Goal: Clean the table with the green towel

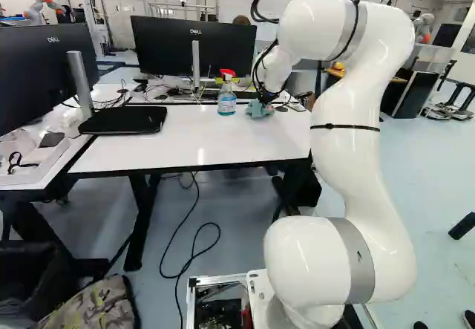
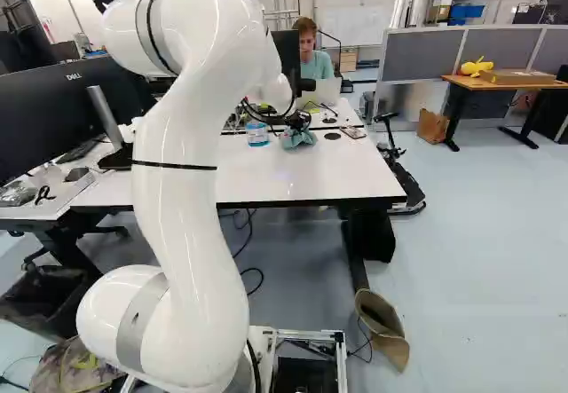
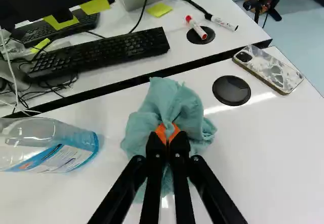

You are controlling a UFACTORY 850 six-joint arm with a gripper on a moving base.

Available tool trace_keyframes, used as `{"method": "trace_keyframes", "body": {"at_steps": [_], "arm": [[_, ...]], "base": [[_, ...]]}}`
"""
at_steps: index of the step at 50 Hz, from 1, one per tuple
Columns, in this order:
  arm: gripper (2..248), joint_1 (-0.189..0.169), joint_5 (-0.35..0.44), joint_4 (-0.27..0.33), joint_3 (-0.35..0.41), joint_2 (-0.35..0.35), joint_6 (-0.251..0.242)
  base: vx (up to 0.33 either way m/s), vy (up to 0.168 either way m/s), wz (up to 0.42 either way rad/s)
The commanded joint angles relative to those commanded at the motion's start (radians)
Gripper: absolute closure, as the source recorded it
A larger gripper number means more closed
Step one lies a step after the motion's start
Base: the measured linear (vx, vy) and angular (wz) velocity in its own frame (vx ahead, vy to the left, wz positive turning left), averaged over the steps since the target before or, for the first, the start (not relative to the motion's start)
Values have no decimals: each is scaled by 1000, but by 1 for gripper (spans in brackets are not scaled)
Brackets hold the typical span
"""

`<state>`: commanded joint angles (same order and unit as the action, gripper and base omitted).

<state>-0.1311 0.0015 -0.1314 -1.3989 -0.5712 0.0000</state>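
In the left base view my gripper (image 1: 266, 100) is low over the far part of the white table (image 1: 193, 137), by its right end. The wrist view shows the gripper (image 3: 168, 133) with its orange-padded fingers closed on a bunched fold of the green towel (image 3: 172, 102). The towel (image 2: 298, 137) spreads in a crumpled heap around the fingertips and lies on the tabletop. A spray bottle (image 1: 227, 95) with a red nozzle stands beside the towel.
A phone (image 3: 268, 68) and a round black cable cover (image 3: 231, 90) lie near the towel. Beyond the table's seam are a keyboard (image 3: 101, 52) and markers. Monitors (image 1: 194, 47) stand behind and left. A person sits behind the far desk.
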Motion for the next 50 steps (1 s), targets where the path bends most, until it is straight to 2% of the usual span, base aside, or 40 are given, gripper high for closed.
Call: {"method": "trace_keyframes", "body": {"at_steps": [12,50], "arm": [[224,9,0,0,20,21,0],[224,90,0,0,181,145,0]], "base": [[0,0,0],[0,0,0]]}}
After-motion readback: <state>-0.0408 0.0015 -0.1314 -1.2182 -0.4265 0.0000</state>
